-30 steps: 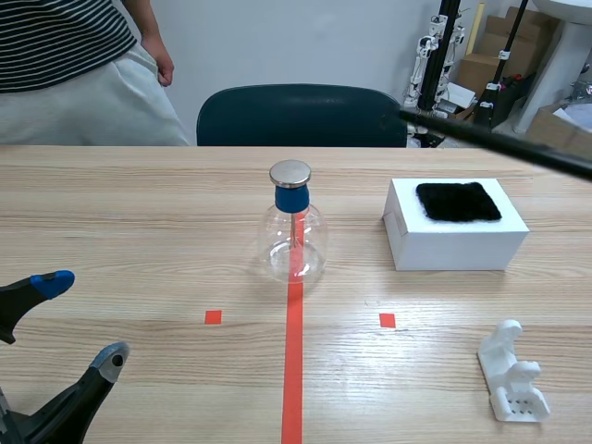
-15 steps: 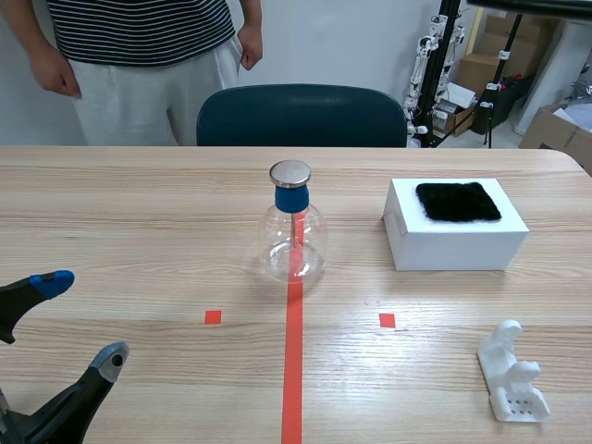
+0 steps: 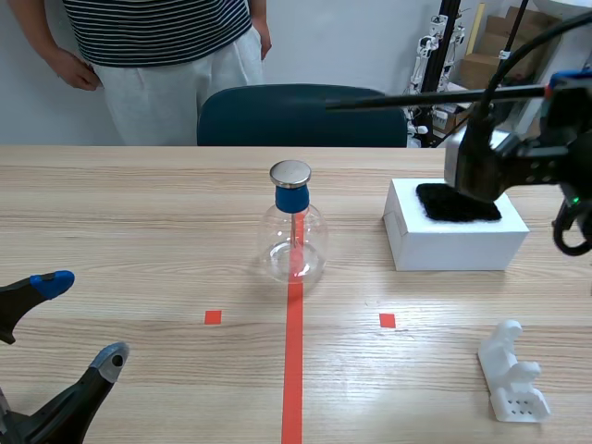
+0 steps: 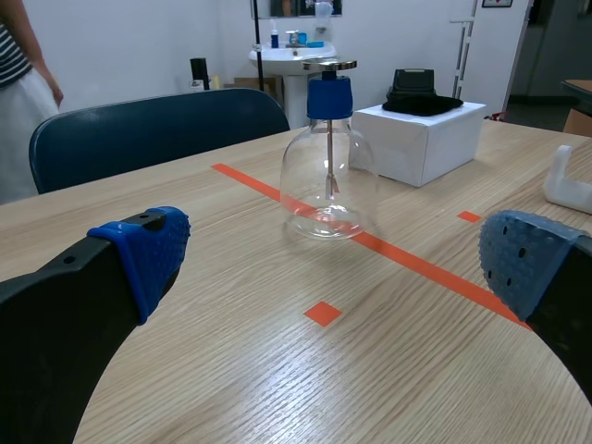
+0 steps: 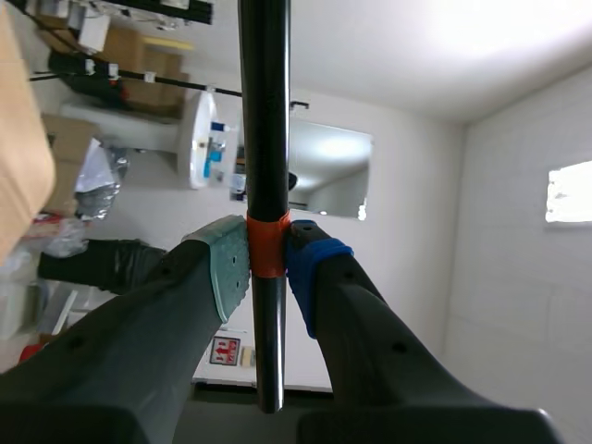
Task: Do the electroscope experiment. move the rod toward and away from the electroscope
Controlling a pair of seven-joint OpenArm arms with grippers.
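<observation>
At the lower left of the frame, nearest the camera, the left gripper [image 3: 81, 319] rests low over the table, its claw spread wide on nothing. Across at the lower right lies a white stand [image 3: 511, 375]. Mid-frame, on the red tape line, the electroscope [image 3: 294, 227] stands upright: a clear flask with a blue collar and a flat metal cap. To its right, a white box [image 3: 453, 245] carries a black cloth [image 3: 458, 202]. Above that box, at the upper right, the right gripper [image 5: 266, 268] is clenched on the rod [image 3: 407, 97], its pads pressing an orange band on the shaft.

The rod is already off the table and in hand. Its long axis runs nearly level across the upper frame, and the free end points left, high above and to the right of the cap, well apart from it. By my reading, the whole run of passes toward and away from the cap is yet to come.

Beyond the table are a dark chair [image 3: 296, 116] and a standing person [image 3: 157, 37].
</observation>
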